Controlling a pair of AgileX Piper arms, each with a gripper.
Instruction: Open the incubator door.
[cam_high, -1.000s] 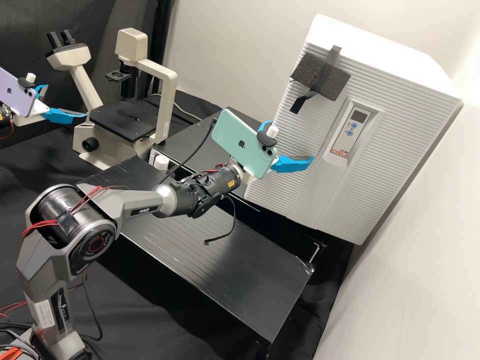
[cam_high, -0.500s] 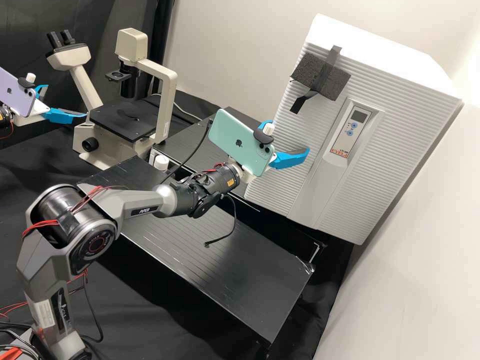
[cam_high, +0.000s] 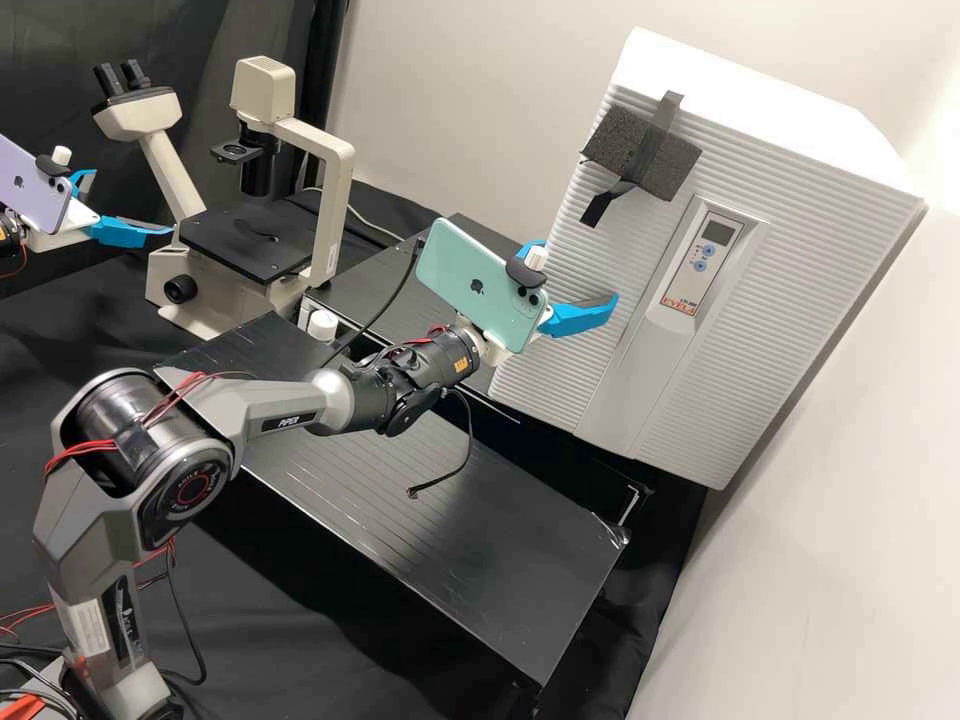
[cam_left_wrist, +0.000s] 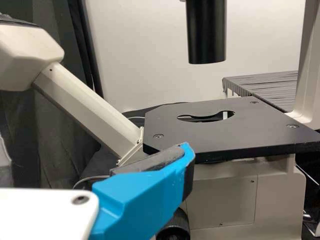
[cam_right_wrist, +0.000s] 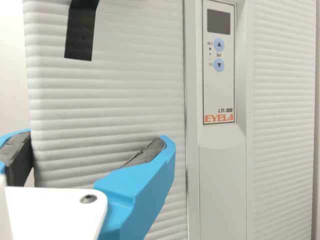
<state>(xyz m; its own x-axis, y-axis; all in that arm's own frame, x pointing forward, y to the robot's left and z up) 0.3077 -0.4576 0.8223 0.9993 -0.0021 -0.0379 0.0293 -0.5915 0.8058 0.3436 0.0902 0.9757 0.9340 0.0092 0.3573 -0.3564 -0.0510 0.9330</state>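
The white ribbed incubator (cam_high: 840, 200) stands at the high view's right, its door (cam_high: 560, 290) showing no gap. My right gripper (cam_high: 581, 270), behind a green phone, is open by the door's left edge. In the right wrist view that gripper (cam_right_wrist: 98, 135) has one finger in front of the door (cam_right_wrist: 115, 100) and the other beside its edge; I cannot tell whether either touches. Holding nothing, my left gripper (cam_high: 133, 202) stands open near the microscope. In the left wrist view, one finger of the left gripper (cam_left_wrist: 142, 197) shows before the microscope stage.
A cream microscope (cam_high: 345, 190) with a black stage (cam_high: 240, 238) stands at the back left. Black foam (cam_high: 640, 150) and tape are stuck on the incubator's upper front. A black ridged shelf (cam_high: 430, 500) lies below the right arm, with a cable dangling over it.
My right gripper has drawn back slightly to the left and its visible fingertip has tilted upward, mostly in the first half second. The left arm and the incubator have kept still.
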